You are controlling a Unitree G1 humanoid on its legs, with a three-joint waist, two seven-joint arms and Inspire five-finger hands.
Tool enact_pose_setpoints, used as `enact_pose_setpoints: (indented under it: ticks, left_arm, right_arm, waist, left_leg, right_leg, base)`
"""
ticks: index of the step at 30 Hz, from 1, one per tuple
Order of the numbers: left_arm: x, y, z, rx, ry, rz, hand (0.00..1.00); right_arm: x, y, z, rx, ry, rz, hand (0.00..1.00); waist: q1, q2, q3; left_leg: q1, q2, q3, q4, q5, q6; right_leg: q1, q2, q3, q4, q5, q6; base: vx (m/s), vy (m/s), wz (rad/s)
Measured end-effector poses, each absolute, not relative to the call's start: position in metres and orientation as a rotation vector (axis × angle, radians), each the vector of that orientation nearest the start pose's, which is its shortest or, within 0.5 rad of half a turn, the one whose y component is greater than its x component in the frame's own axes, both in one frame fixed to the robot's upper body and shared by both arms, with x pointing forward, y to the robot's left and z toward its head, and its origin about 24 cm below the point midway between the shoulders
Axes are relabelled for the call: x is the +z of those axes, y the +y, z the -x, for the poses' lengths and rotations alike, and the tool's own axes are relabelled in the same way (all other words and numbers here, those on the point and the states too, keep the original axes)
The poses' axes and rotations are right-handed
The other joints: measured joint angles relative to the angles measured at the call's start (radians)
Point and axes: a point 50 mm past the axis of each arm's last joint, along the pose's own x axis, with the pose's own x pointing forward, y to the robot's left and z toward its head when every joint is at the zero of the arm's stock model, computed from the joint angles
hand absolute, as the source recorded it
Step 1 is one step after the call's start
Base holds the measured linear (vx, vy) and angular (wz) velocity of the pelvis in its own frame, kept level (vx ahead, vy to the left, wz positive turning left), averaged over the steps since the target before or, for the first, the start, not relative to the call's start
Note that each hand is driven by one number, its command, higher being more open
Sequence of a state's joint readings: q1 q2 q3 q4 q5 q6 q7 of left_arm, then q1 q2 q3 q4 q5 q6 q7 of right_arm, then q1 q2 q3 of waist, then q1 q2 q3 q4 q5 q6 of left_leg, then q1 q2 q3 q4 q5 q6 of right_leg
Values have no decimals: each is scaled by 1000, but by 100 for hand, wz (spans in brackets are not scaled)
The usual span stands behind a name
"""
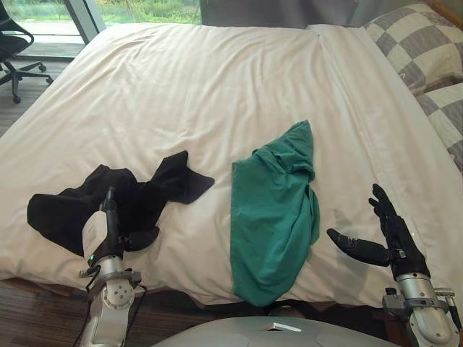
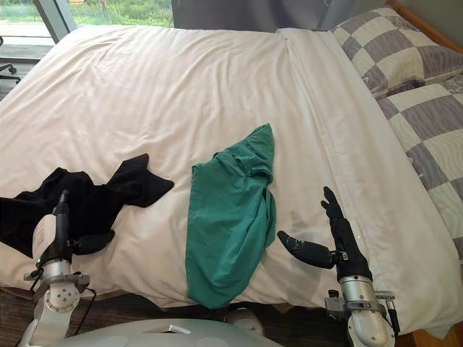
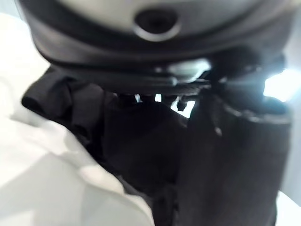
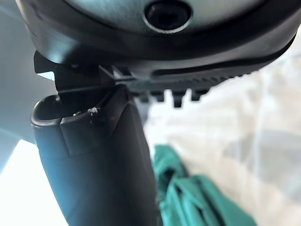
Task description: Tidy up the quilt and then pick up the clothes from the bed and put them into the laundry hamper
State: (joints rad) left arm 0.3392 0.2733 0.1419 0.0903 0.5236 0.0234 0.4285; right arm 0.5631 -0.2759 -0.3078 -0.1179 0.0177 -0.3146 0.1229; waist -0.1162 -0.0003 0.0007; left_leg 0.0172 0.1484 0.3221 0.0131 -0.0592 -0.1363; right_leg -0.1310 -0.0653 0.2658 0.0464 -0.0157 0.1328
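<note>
Mostly the white quilt (image 1: 202, 94) lies flat and smooth, with only soft folds, and it reaches over the near edge at 6 o'clock. At 3 o'clock of it a strip of white sheet (image 1: 376, 123) is bare, and at 2 o'clock two checked pillows (image 1: 416, 43) are cut off by the border of the view.

Both pieces of clothing are on the quilt. The black garment (image 1: 155, 191) lies crumpled at 8 o'clock; in the right eye view its left end is cut off by the border. The green garment (image 1: 271, 217) lies long at about 6 o'clock, close beside the black one, and its lower end hangs over the near edge, so this end is partly hidden.

The left hand (image 1: 107, 228) is over the near part of the black garment. Its fingers (image 1: 111, 206) look straight and point to 12 o'clock, the thumb stands out toward 3 o'clock, so the hand seems spread and not closed on the cloth. Dark hand on dark cloth is hard to read, and in the left wrist view I see black cloth just past the hand, but I cannot tell if they touch.

The right hand (image 1: 396, 238) is at 3 o'clock of the green garment, near it but apart, above the white quilt. It is wide apart: straight fingers (image 1: 383, 210) to 12 o'clock, thumb to 9 o'clock, and it has nothing in it. The right wrist view shows the green cloth past the thumb.

At 10 o'clock an office chair (image 1: 14, 43) stands on the floor (image 1: 43, 311), half cut off
</note>
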Motion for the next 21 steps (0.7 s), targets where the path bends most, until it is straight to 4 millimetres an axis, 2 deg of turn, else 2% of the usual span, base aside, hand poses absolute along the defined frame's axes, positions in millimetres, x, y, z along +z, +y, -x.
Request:
enact_pose_setpoints:
  ticks: [5, 6, 7, 8, 11, 12, 13, 14, 15, 16, 17, 19, 21]
  left_arm:
    - [-5, 288, -158, 574, 278, -966, 100]
    - [-3, 289, -158, 581, 271, -974, 0]
    - [1, 294, -160, 595, 254, -998, 0]
    - [5, 300, -162, 603, 244, -1032, 0]
    - [25, 356, -178, 638, 264, -1187, 0]
    - [40, 394, -187, 695, 354, -1207, 0]
    - [44, 402, -188, 705, 378, -1201, 0]
    - [46, 407, -188, 705, 398, -1200, 0]
    - [46, 412, -187, 694, 429, -1198, 0]
    - [38, 412, -185, 649, 482, -1179, 0]
    - [31, 410, -183, 630, 515, -1155, 0]
    - [12, 404, -175, 617, 587, -1096, 0]
    - [3, 403, -168, 628, 624, -1060, 0]
  right_arm:
    - [25, -277, -117, -169, 115, 383, 100]
    - [24, -277, -117, -169, 113, 379, 100]
    - [24, -277, -117, -175, 104, 362, 100]
    - [24, -277, -119, -174, 99, 361, 100]
    - [25, -285, -129, -161, 77, 385, 100]
    - [29, -292, -139, -147, 65, 416, 100]
    - [32, -293, -142, -142, 50, 425, 100]
    - [36, -293, -145, -134, 31, 435, 100]
    - [42, -292, -148, -122, 2, 450, 100]
    - [50, -291, -152, -97, -41, 476, 100]
    - [53, -289, -154, -80, -53, 490, 100]
    - [55, -289, -156, -68, -64, 505, 100]
    - [55, -289, -155, -65, -69, 507, 100]
  waist:
    - [4, -12, 17]
    - [5, -14, 17]
    - [4, -13, 22]
    - [5, -23, 28]
    - [2, -34, 39]
    - [-4, -28, 47]
    - [-9, -23, 51]
    - [-14, -23, 53]
    - [-23, -8, 63]
    - [-28, 15, 78]
    - [-30, 25, 86]
    - [-46, 34, 93]
    - [-52, 25, 98]
  left_leg:
    - [-20, 1, -18, -1, 10, 7]
    - [-29, 1, -20, 0, 8, 11]
    - [-46, 1, -22, -2, 10, 16]
    - [-51, 0, -21, -2, 13, 14]
    - [-76, -3, -7, -1, 28, 5]
    - [-74, 1, 17, 1, 36, -5]
    - [-70, 2, 27, 2, 35, -5]
    - [-67, 2, 33, 2, 33, -5]
    - [-65, 3, 43, 4, 27, -4]
    - [-62, 3, 67, 12, 18, -1]
    - [-62, 4, 81, 19, 15, -4]
    - [-57, 10, 93, 22, 15, -7]
    - [-38, 17, 108, 20, 16, -11]
  right_leg:
    - [-10, -2, -4, 0, 25, 19]
    - [-15, -2, -4, 0, 29, 18]
    - [-33, -2, -5, -1, 38, 19]
    - [-41, -1, 0, -1, 41, 15]
    - [-75, 0, 37, -9, 41, 15]
    - [-80, 6, 68, -9, 42, 14]
    - [-81, 8, 75, -9, 42, 14]
    - [-80, 9, 84, -7, 42, 13]
    - [-82, 10, 95, -5, 40, 10]
    - [-92, 14, 114, 6, 35, 3]
    - [-96, 17, 127, 6, 35, 3]
    - [-96, 24, 133, 6, 35, 2]
    - [-90, 32, 143, 11, 34, 0]
  base:
    - [-29, 4, 10]
    - [-67, 6, 10]
    - [-60, 1, 1]
    - [-85, -4, -11]
    - [-84, -18, -21]
    - [-62, -16, -31]
    - [-63, -12, -33]
    - [-52, 0, -22]
    - [-47, 8, -33]
    - [-29, 10, -40]
    - [-4, 10, -39]
    - [20, -10, -21]
    - [47, -17, -20]
